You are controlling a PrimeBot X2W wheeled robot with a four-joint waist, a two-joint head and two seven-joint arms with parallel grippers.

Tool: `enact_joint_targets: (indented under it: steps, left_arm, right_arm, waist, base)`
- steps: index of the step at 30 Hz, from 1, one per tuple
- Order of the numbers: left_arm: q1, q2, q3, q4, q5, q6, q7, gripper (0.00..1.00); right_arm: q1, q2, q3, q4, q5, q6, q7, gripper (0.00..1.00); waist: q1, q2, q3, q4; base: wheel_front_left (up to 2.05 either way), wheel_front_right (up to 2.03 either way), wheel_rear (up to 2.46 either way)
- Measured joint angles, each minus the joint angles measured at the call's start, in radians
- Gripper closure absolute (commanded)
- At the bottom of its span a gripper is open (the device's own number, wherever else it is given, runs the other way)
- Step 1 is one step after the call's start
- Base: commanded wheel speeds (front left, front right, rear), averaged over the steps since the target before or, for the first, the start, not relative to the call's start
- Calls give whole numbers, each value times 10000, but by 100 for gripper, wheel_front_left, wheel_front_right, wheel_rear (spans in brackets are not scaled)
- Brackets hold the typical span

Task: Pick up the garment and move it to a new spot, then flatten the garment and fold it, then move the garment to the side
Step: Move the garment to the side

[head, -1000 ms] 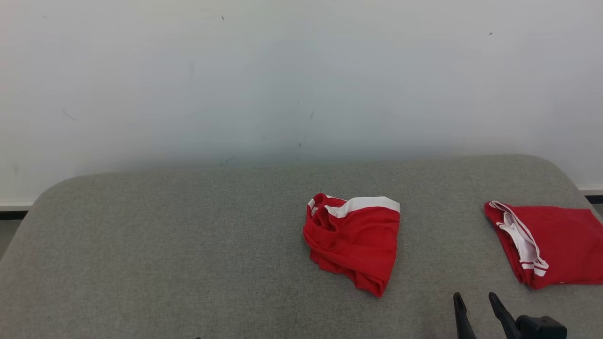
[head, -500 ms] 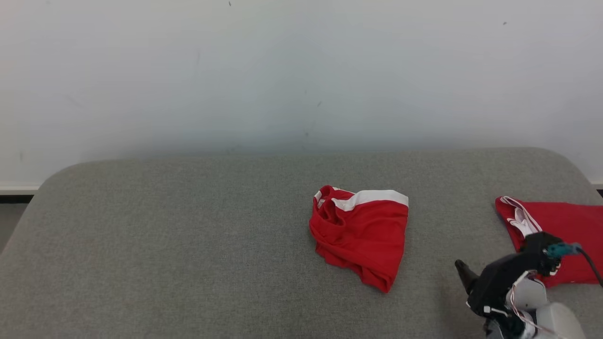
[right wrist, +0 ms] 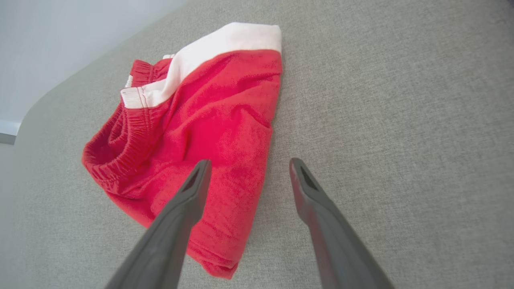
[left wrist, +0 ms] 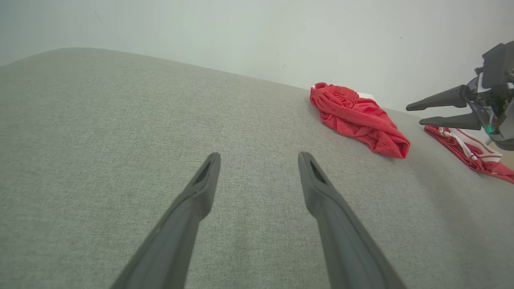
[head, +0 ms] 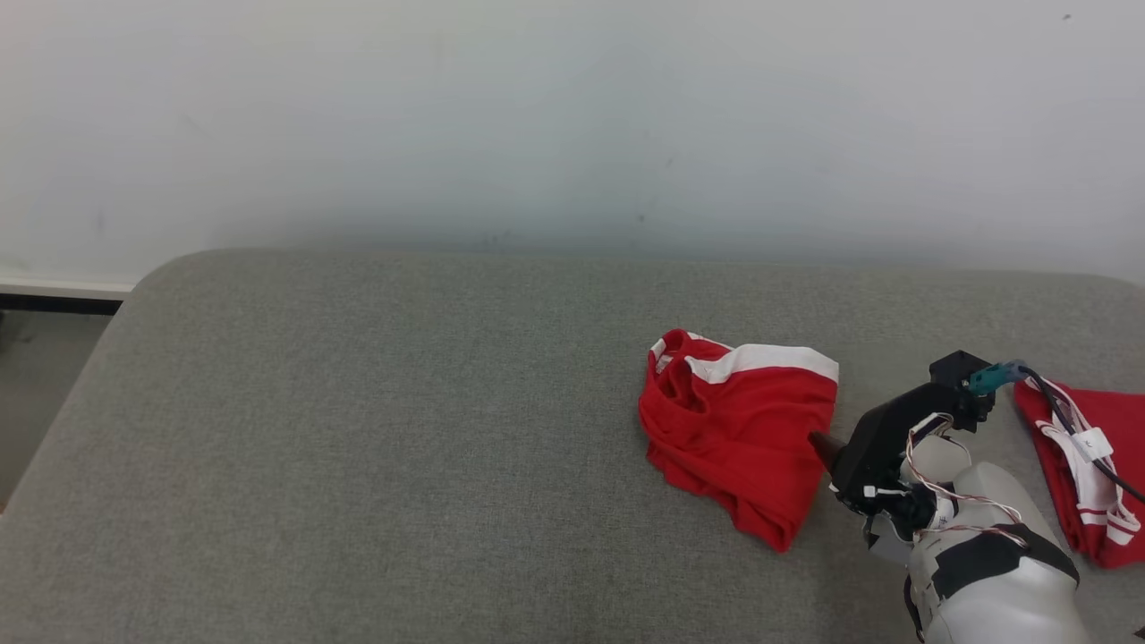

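Note:
The garment [head: 733,429], crumpled red shorts with a white band, lies in a heap on the grey padded table [head: 402,429]. My right gripper [head: 821,444] hovers at the heap's right edge, open and holding nothing. In the right wrist view the garment [right wrist: 200,120] sits under the left finger, while my right gripper [right wrist: 249,164] straddles its right hem. The left wrist view shows my left gripper [left wrist: 259,156] open over bare table, far from the garment [left wrist: 357,120], with my right gripper [left wrist: 414,114] pointing in from the right.
A second red garment with white stripes [head: 1082,465] lies flat at the table's right end, also in the left wrist view [left wrist: 466,148]. A pale wall [head: 537,134] stands behind the table. The table's rounded left corner [head: 134,286] drops to the floor.
My right arm has risen from the bottom edge and reached forward and left to the garment's right side. The head camera has shifted; the garments lie as before.

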Motion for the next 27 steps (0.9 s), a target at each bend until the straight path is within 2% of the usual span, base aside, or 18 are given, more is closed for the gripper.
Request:
enact_joint_targets:
  steps: [5, 11, 18, 26, 27]
  left_arm:
    - [-39, -2, -180, 46, 0, -75, 0, 0]
    - [-260, -10, -297, -96, -33, -71, 0, 0]
    - [-614, -15, -453, -236, -67, -42, 0, 0]
    - [-825, -19, -531, -188, -134, 17, 0, 0]
    - [-828, -19, -533, -178, -138, 27, 0, 0]
  right_arm:
    - [-763, 12, -1024, 986, -1404, 0, -487, 0]
    - [-1361, 0, -2554, 853, -3367, 0, -614, 0]
    - [-1804, -10, -3919, 1200, -4355, 0, -709, 0]
    - [-1975, -71, -4621, 1921, -5196, 0, -911, 0]
    - [-2004, -86, -4732, 1996, -5311, 0, -941, 42]
  waist:
    - [-1, 0, 192, 289]
    - [0, 0, 697, 514]
    - [0, 1, 1378, 800]
    - [-2, 0, 1716, 1074]
    - [-1, 0, 1702, 1088]
  base:
    - [0, 0, 0]
    - [0, 0, 0]
    - [0, 0, 0]
    - [0, 0, 0]
    - [0, 0, 0]
